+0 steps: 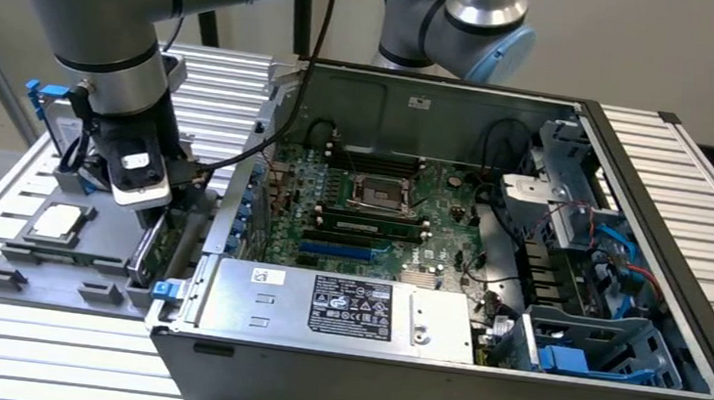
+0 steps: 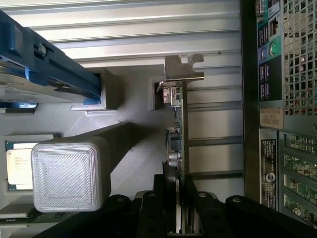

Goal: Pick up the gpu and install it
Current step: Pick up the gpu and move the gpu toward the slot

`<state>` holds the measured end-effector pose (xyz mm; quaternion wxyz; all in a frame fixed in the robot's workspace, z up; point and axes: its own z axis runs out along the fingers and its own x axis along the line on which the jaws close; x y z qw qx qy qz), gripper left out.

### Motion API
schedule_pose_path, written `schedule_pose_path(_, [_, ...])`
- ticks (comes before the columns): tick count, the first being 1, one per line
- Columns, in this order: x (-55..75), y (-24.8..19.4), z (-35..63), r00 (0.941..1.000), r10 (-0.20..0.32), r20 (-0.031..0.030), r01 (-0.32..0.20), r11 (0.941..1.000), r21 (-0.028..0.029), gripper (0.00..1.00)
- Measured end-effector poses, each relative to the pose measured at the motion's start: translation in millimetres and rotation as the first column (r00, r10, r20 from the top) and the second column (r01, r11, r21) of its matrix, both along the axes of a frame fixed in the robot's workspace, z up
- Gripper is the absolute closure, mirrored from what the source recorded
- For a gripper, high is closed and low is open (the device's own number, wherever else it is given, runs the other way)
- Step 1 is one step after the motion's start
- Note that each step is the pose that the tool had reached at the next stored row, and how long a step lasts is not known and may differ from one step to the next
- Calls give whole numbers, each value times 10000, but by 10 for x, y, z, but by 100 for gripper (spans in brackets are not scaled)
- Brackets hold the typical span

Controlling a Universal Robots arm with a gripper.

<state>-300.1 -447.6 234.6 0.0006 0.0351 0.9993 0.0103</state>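
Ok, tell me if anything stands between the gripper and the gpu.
Nothing visible does. The gripper straddles the edge of the gpu, which stands on edge in its gray holder. The gray block sits off to one side, clear of both.

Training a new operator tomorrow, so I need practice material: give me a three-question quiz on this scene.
1. True or false: the gpu is already installed inside the case.
2. What lies on the gray holder near the gpu? A) CPU B) screwdriver C) fan
3. What is the gripper nearest to?
Key: 1 false, it stands on edge in the holder, outside the case. 2 A. 3 the gpu.
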Motion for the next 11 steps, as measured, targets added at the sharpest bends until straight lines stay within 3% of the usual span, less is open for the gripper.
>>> schedule_pose_path(5, [0,0,42,10000,22,-17,-22,10000,-1,73])
schedule_pose_path(11, [0,0,211,10000,54,-23,-54,10000,-2,73])
